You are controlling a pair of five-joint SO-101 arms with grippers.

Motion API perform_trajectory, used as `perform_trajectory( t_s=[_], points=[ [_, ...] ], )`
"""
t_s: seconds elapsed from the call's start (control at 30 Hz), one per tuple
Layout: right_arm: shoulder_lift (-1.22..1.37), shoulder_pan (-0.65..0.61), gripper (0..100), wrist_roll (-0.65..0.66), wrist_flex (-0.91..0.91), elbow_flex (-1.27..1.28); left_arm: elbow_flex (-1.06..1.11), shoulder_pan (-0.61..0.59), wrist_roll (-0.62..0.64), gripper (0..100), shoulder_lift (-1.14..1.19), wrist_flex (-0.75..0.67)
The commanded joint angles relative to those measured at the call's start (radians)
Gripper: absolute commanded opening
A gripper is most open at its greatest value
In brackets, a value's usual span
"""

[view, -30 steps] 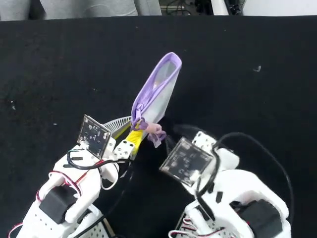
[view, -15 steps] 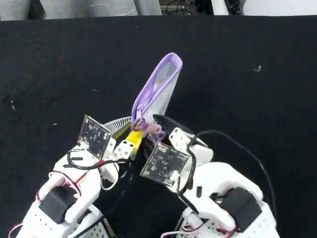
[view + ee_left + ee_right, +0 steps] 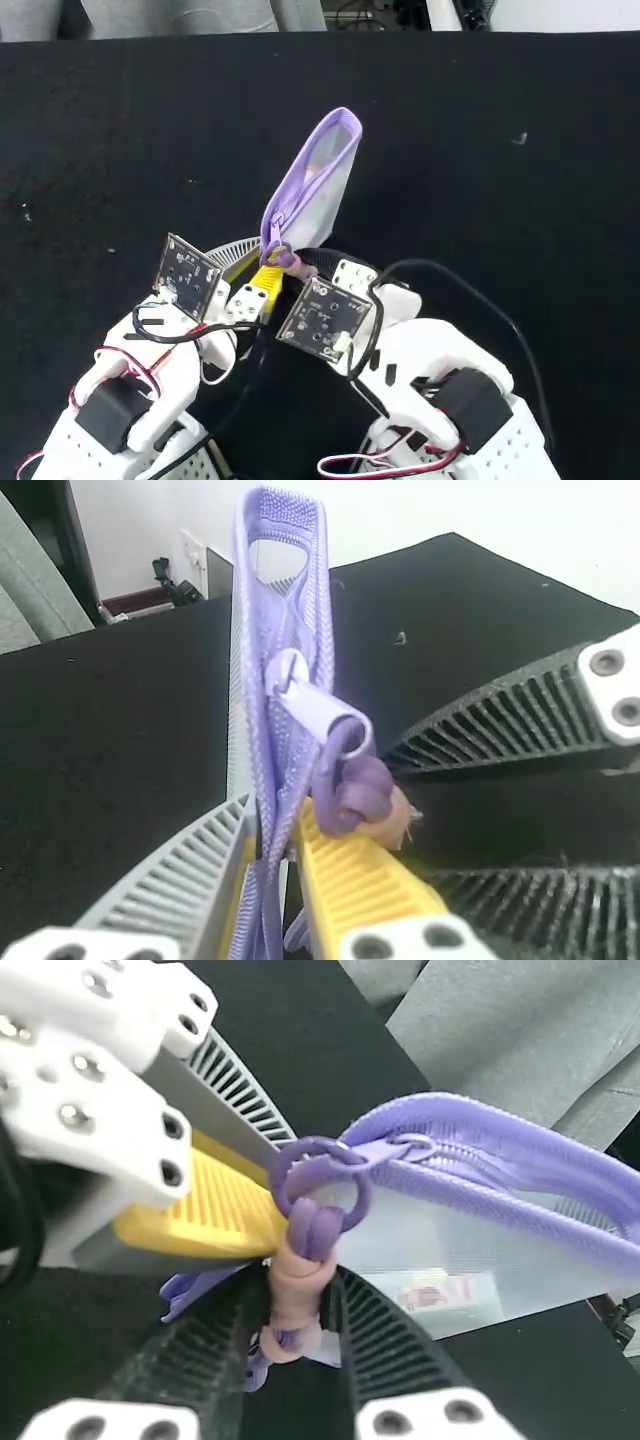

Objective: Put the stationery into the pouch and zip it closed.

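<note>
Two robot arms meet at one purple pouch (image 3: 315, 180) over a black table (image 3: 520, 200). The pouch has clear walls and purple zip edges, and it runs away from the arms with its zip edge uppermost.

The left arm (image 3: 150, 370) has one yellow and one grey finger. Its jaws are clenched on the near end of the pouch, one finger on each side. The right arm (image 3: 430, 370) has black ribbed fingers, and its jaws are pinched on a single pink charm (image 3: 295, 1300). The charm hangs from the one purple ring (image 3: 320, 1188) of the zip pull, just beside the yellow finger.

The high view shows the full length of the pouch and both arms side by side. The left wrist view looks along the zip, where the slider (image 3: 290, 675) sits near the arms and the two purple edges stand apart at the far end. The right wrist view shows a small reddish shape (image 3: 430, 1295) through the clear wall (any print on it is too blurred to read).
</note>
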Motion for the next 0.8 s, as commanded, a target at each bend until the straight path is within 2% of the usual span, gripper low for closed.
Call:
perform_trajectory(
  t_s=[0.0, 0.13, 0.27, 0.4, 0.77],
  points=[
    [-0.015, -0.02, 1.1, 0.021, -0.026, -0.022, -0.021, 0.007, -0.005, 3, -0.012, -0.003],
    [-0.015, -0.009, 1.1, 0.021, -0.003, -0.079, -0.018, 0.005, -0.008, 3, -0.012, -0.003],
    [-0.015, 0.054, 1.1, 0.028, 0.086, -0.245, 0.021, 0.005, -0.064, 3, -0.011, -0.011],
    [-0.015, 0.129, 1.1, 0.132, 0.15, -0.369, 0.027, 0.005, -0.061, 3, -0.011, -0.011],
    [-0.004, 0.351, 1.1, 0.235, 0.074, -0.421, 0.028, 0.01, -0.06, 3, -0.011, -0.005]
  ],
)
